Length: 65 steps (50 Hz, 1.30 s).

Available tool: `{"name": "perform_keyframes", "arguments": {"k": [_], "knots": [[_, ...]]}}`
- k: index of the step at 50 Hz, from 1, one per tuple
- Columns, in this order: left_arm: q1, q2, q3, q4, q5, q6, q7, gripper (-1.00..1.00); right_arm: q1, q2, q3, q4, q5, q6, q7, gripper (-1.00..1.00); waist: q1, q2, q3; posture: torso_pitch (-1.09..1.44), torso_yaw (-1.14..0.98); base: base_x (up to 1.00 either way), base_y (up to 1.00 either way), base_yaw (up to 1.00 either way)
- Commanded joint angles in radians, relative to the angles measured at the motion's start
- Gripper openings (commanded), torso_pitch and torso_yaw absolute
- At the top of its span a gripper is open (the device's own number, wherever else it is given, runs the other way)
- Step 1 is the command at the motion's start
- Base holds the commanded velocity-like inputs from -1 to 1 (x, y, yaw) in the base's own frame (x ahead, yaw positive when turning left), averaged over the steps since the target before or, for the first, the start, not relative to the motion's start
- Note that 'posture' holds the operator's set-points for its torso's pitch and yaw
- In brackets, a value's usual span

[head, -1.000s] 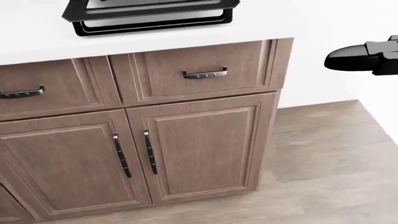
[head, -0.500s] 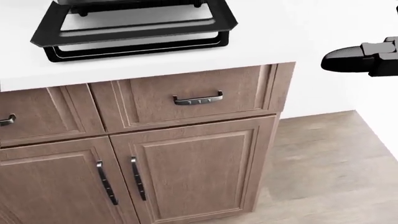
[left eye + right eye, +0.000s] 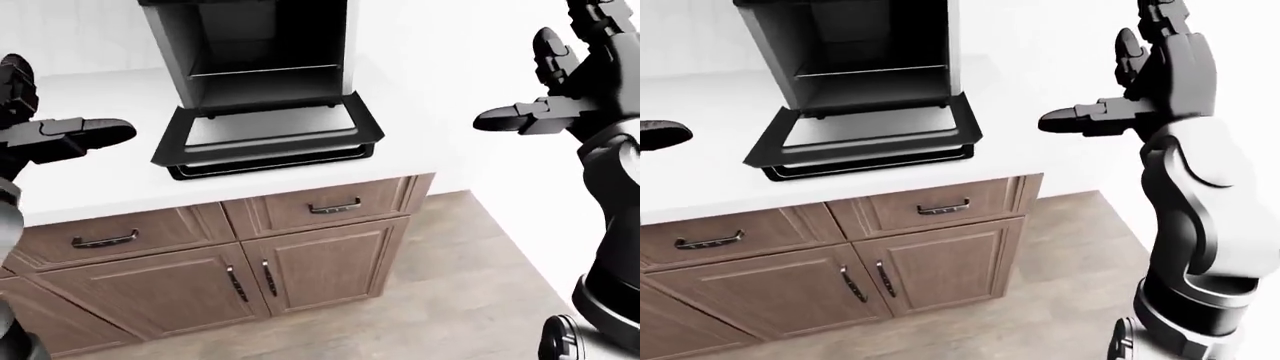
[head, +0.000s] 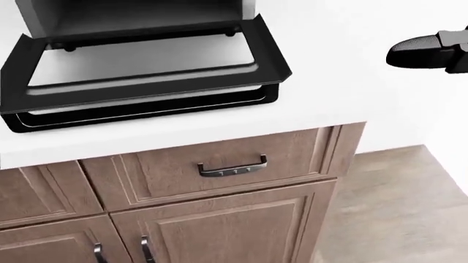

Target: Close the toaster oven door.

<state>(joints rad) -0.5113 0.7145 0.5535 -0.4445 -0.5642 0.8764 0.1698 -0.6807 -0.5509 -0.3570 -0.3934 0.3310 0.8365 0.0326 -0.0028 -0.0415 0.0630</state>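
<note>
The toaster oven (image 3: 255,52) stands on the white counter (image 3: 90,187), dark and boxy, its inside open to view. Its door (image 3: 268,133) hangs folded down flat toward me, with the black handle bar (image 3: 270,161) along its lower edge; the door also fills the upper left of the head view (image 4: 146,71). My left hand (image 3: 60,135) is open and empty at the left of the left-eye view, left of the door. My right hand (image 3: 560,82) is open and empty, raised at the upper right, well right of the oven.
Below the counter are brown wood drawers with a metal pull (image 4: 232,167) and cabinet doors (image 3: 320,266) with vertical handles. The counter ends at the right (image 4: 351,131); wood floor (image 3: 470,277) and a white wall lie beyond it.
The whole head view has shifted: the camera has tilted up and closed in, so the oven door sits lower and larger. The right hand's fingertip holds its place at the right edge.
</note>
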Motion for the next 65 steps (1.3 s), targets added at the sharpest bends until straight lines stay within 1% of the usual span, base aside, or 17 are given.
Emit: {"name": "perform_keyframes", "arguments": {"k": [1,7,9,10,11,13,15,19,21,23,26,35,39,42,49,57,65], "knots": [[-0.029,0.036,0.036,-0.010,0.002,-0.035,0.008,1.00,-0.049,-0.017,0.001,-0.030,0.005,-0.027,-0.002,1.00,0.005,-0.001,-0.029,0.00,0.00,0.35,0.05,0.00],[-0.037,0.055,0.046,-0.001,-0.021,-0.030,0.024,1.00,-0.059,-0.019,-0.004,-0.034,0.019,-0.014,-0.009,1.00,-0.010,0.055,-0.010,0.00,0.00,0.32,0.04,0.00],[-0.034,0.061,0.050,-0.002,-0.032,-0.030,0.030,1.00,-0.061,-0.021,-0.004,-0.039,0.024,-0.011,-0.013,1.00,-0.014,0.097,-0.042,0.00,0.00,0.05,0.00,0.00],[-0.032,0.065,0.049,-0.001,-0.034,-0.033,0.031,1.00,-0.062,-0.023,-0.004,-0.038,0.026,-0.012,-0.014,1.00,-0.008,0.120,-0.034,0.00,0.00,0.00,0.00,0.00],[-0.034,0.070,0.049,0.002,-0.037,-0.034,0.033,1.00,-0.067,-0.024,-0.007,-0.039,0.033,-0.010,-0.017,1.00,-0.017,0.098,-0.028,0.00,0.00,0.00,0.00,0.00],[-0.036,0.078,0.049,0.009,-0.041,-0.038,0.036,1.00,-0.072,-0.027,-0.005,-0.034,0.039,-0.016,-0.020,1.00,-0.013,0.119,-0.014,0.00,0.00,0.00,0.00,0.00],[-0.034,0.083,0.049,0.013,-0.044,-0.042,0.038,1.00,-0.079,-0.030,-0.004,-0.031,0.044,-0.019,-0.025,1.00,-0.010,0.113,-0.004,0.00,0.00,0.00,0.00,0.00],[-0.030,0.089,0.052,0.014,-0.048,-0.045,0.042,1.00,-0.085,-0.036,-0.003,-0.031,0.053,-0.018,-0.031,1.00,-0.007,0.067,0.014,0.00,0.00,0.00,0.00,0.00],[-0.027,0.099,0.060,0.018,-0.049,-0.048,0.038,1.00,-0.091,-0.040,-0.007,-0.032,0.062,-0.009,-0.038,1.00,0.000,0.023,0.006,0.00,0.00,0.00,0.00,0.00],[-0.026,0.107,0.064,0.024,-0.049,-0.051,0.037,1.00,-0.097,-0.045,-0.008,-0.033,0.070,-0.005,-0.042,1.00,0.007,0.045,-0.004,0.00,0.00,0.00,0.00,0.00],[-0.022,0.122,0.075,0.034,-0.052,-0.056,0.032,1.00,-0.103,-0.054,-0.002,-0.027,0.070,-0.010,-0.045,1.00,0.001,0.056,-0.023,0.00,0.00,0.00,0.00,0.00],[-0.017,0.150,0.088,0.046,-0.065,-0.062,0.032,1.00,-0.119,-0.073,-0.007,-0.006,0.081,-0.018,-0.055,1.00,-0.006,0.077,-0.024,0.00,0.00,0.00,0.00,0.00],[-0.014,0.160,0.092,0.055,-0.068,-0.069,0.033,1.00,-0.155,-0.067,-0.006,0.021,0.098,0.014,-0.070,1.00,-0.010,0.080,-0.019,0.00,0.00,0.00,0.00,0.00],[-0.012,0.162,0.089,0.055,-0.067,-0.073,0.031,1.00,-0.175,-0.078,0.039,0.079,0.011,-0.039,-0.111,1.00,-0.014,0.082,-0.016,0.00,0.00,0.00,0.00,0.00],[-0.013,0.165,0.086,0.061,-0.062,-0.077,0.024,1.00,-0.161,-0.053,0.050,0.108,-0.091,-0.123,-0.078,1.00,-0.012,0.081,-0.012,0.00,0.00,0.00,0.00,0.00],[-0.016,0.163,0.080,0.060,-0.054,-0.076,0.021,1.00,-0.162,-0.042,0.017,0.086,-0.040,-0.058,-0.064,1.00,-0.004,0.078,-0.012,0.00,0.00,0.00,0.00,0.00],[-0.020,0.162,0.081,0.056,-0.051,-0.070,0.018,1.00,-0.138,-0.062,0.023,0.045,-0.033,-0.077,-0.003,1.00,0.000,0.075,-0.014,0.00,0.00,0.00,0.00,0.00]]}}
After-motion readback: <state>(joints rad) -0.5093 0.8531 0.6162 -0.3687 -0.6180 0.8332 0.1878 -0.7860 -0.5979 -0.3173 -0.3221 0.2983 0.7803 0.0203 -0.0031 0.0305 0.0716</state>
